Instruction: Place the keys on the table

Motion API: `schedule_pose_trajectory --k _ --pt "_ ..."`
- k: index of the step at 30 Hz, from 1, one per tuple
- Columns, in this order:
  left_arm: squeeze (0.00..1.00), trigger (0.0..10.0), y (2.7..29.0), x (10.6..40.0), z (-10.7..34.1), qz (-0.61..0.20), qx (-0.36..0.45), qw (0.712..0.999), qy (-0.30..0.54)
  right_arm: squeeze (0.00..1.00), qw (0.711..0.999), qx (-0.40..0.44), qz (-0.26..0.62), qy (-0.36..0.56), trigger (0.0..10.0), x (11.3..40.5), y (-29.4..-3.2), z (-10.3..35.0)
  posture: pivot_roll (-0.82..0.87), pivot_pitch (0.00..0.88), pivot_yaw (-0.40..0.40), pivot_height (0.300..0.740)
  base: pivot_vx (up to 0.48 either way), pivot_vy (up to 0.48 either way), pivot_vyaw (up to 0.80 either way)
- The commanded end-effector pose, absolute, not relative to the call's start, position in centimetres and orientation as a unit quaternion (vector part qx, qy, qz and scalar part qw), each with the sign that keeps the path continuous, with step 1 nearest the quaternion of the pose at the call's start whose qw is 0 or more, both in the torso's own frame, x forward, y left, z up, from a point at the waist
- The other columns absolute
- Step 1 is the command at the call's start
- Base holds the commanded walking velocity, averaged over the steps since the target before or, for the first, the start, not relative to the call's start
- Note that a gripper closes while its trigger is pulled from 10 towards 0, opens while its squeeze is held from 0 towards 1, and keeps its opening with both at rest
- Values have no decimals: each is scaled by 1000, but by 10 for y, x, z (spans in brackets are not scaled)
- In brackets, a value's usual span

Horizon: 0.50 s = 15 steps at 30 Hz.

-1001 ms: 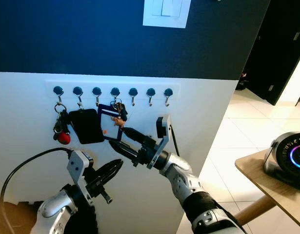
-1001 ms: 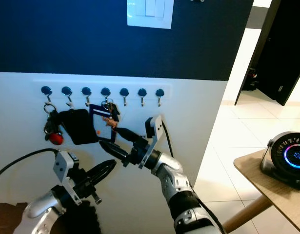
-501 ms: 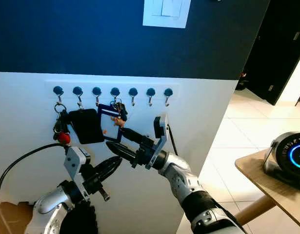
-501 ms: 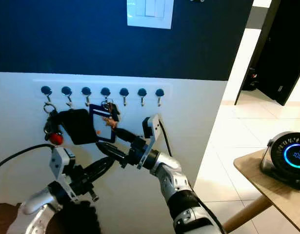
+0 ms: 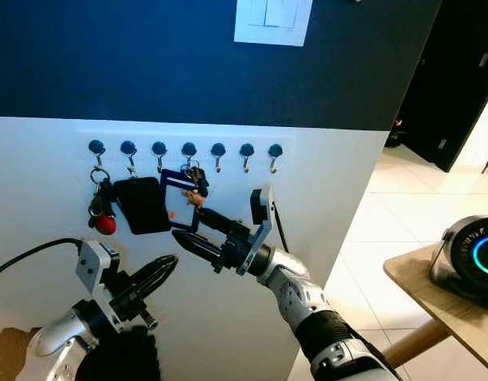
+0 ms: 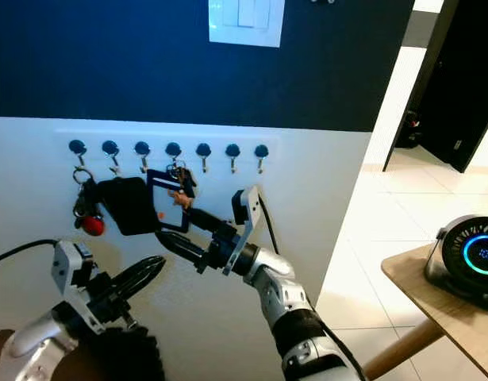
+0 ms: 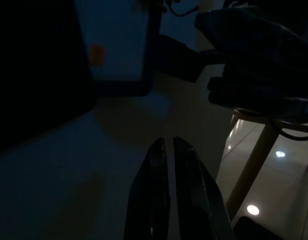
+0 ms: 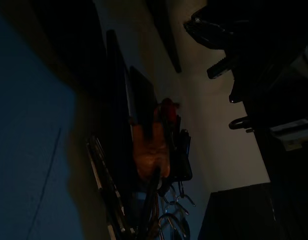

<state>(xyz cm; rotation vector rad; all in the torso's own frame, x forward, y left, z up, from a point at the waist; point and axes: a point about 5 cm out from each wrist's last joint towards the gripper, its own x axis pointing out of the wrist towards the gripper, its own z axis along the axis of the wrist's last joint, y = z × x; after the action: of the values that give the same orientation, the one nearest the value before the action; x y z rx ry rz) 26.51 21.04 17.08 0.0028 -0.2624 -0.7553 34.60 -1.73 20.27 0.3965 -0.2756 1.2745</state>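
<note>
Looking at the white lower wall panel, I see a white rack of seven blue-knobbed metal hooks (image 5: 184, 150) running along its upper edge, just under the dark navy upper wall. The bunch of keys with a dark blue rectangular frame tag and a small orange charm (image 5: 188, 194) hangs from the fourth hook from the rack's left end. My right gripper (image 5: 186, 228) is raised to it with its two black fingers parted, the upper finger lying at the bunch just under the charm and the lower finger below the frame's bottom edge; I cannot tell whether either finger actually touches the keys. In the right wrist view the orange charm and the metal rings (image 8: 152, 150) show dimly.

Left of the keys a flat black pouch (image 5: 140, 205) hangs from the second hook, and a second bunch with a red ball charm (image 5: 105, 224) hangs from the first hook.

My left gripper (image 5: 166, 264) hangs lower, before the bare panel below the pouch, its fingers pressed together and holding nothing.

A white light switch plate (image 5: 273, 21) sits on the navy wall above. At the right, a round black speaker with a glowing blue ring (image 5: 474, 258) rests on the near corner of a light wooden table (image 5: 422, 290).
</note>
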Motion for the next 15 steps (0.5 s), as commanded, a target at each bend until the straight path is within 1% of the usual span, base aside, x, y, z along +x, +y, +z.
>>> schedule_pose_trajectory --k 1,6,8,10,11,12,13,14,15 --pt "0 10000 217 262 173 -370 6 921 -122 0 749 207 613 -139 10000 337 7 212 58 55 -76 740 0 0 0" --pt "0 10000 222 260 179 -369 -4 921 -129 0 748 207 616 -135 9569 337 8 211 58 53 -77 740 0 0 0" --pt "0 10000 222 258 181 -373 -9 919 -129 0 747 207 617 -133 8314 337 8 210 57 53 -78 740 0 0 0" --pt "0 10000 222 258 181 -375 -11 918 -129 0 747 207 618 -131 8314 337 8 209 57 53 -78 740 0 0 0" --pt "0 10000 222 257 181 -379 -11 917 -127 0 746 206 619 -129 6902 337 8 208 58 53 -78 740 0 0 0" --pt "0 10000 222 257 181 -381 -11 916 -126 0 746 205 621 -127 6039 336 8 208 58 54 -79 740 0 0 0" --pt "0 10000 222 257 181 -381 -11 916 -126 0 746 205 621 -127 6039 336 8 208 58 54 -79 740 0 0 0" --pt "0 10000 221 256 180 -384 -11 915 -122 0 746 204 622 -125 4706 336 8 207 58 54 -79 740 0 0 0" --pt "0 10000 220 255 179 -385 -11 915 -120 0 746 204 622 -124 4235 336 9 207 58 54 -79 740 0 0 0"
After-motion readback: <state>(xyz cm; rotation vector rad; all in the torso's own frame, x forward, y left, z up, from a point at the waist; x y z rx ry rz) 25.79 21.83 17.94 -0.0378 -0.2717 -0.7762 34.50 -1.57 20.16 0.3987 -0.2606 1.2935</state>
